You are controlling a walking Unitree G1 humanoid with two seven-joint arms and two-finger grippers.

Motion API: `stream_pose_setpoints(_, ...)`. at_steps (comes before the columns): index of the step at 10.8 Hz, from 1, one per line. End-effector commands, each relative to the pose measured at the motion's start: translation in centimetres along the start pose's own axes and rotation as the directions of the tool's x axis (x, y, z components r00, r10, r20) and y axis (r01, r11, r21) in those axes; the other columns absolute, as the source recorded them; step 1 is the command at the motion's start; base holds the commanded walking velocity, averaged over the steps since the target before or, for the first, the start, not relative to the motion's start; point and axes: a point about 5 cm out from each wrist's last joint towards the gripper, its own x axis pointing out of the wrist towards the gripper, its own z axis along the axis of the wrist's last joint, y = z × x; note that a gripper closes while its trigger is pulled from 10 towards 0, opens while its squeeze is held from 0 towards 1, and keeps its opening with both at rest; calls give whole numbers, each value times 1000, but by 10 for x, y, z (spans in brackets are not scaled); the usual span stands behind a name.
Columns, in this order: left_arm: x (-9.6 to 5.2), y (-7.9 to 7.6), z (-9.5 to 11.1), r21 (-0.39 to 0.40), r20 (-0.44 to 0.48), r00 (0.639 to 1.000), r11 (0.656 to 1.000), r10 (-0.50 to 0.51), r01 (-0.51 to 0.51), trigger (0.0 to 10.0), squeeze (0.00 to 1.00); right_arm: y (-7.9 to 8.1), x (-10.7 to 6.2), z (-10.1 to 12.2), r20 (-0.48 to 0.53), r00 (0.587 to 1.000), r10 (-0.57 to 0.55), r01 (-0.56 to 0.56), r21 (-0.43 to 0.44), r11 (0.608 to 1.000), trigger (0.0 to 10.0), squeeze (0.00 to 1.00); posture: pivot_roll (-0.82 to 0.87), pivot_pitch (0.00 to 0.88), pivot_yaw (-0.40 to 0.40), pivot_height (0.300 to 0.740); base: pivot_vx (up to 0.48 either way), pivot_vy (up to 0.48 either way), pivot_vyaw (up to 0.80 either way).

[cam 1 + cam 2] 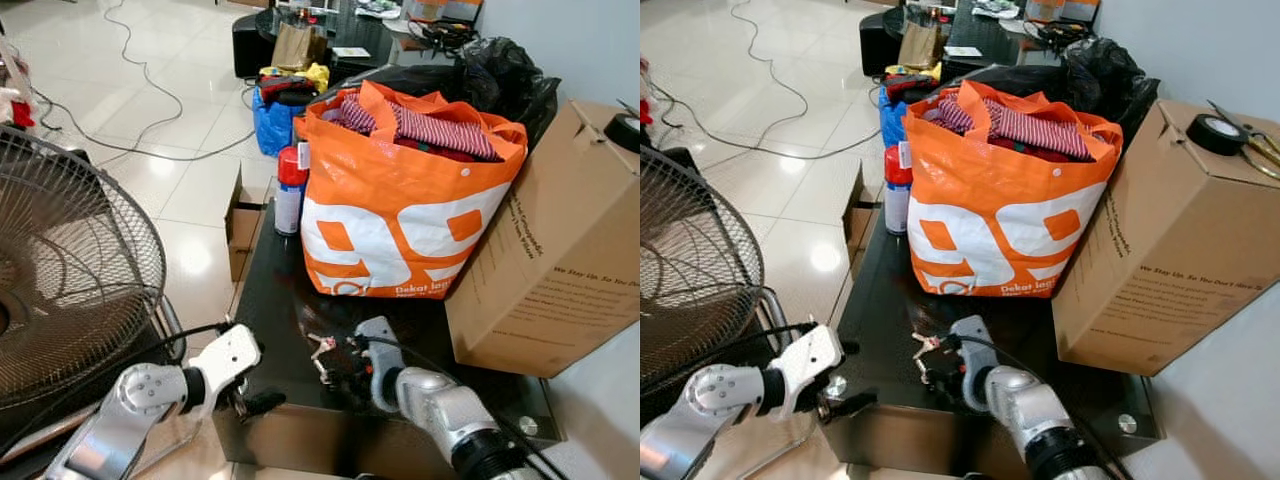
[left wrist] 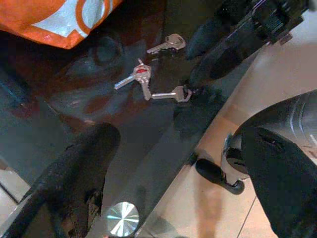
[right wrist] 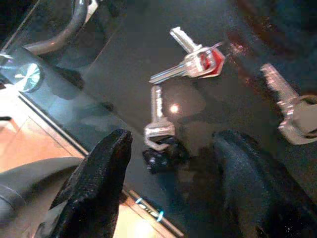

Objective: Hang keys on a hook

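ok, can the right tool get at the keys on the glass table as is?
Probably yes. The right tool is open just above the keys lying flat on the glass table, with nothing between. Flat keys on glass may slip.

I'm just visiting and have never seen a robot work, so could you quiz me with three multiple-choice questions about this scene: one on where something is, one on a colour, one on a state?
1. Where do the keys lie?
A. on the dark glass table
B. in the bag
C. on the box

2. What colour is the big shopping bag?
A. green
B. orange
C. grey

3. How is the right gripper?
A. shut on the keys
B. open above the keys
C. resting on the fan

Answers: 1 A, the keys rest flat on the glass; 2 B, the bag is orange with white print; 3 B, its fingers stand apart with keys between.
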Motion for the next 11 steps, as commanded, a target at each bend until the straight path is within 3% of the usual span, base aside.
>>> stream_pose_setpoints(1,-1,0,3,9,3,1000,1000,1,-1,10000,12,-6,-2,0,6,1000,-12,11,21,1000,10000,0,-6,0,-133,740,0,0,0)
stream_pose_setpoints(11,-8,-9,-3,-9,-25,1000,1000,-4,4,10000,16,0,12,-11,-23,995,-94,96,84,992,10000,0,0,0,-141,740,0,0,0)
